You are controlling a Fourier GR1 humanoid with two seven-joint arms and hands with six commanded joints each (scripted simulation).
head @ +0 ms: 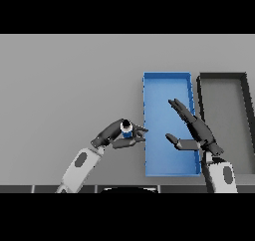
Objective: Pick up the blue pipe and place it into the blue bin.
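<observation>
The left hand (118,135) curls round the blue pipe (127,130) just left of the blue bin (167,80), so the carry seems underway; next the pipe should pass to the right hand (191,128), which hangs open-fingered over the bin.

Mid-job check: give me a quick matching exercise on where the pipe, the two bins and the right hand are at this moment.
Things:
1. blue pipe
2. blue bin
3. dark bin
4. right hand

Places or states:
A. farthest right on the table
B. open, fingers straight, over the blue bin
C. pinched in the left hand, just left of the blue bin
D. between the left hand and the dark bin

Pairs: 1-C, 2-D, 3-A, 4-B
</observation>
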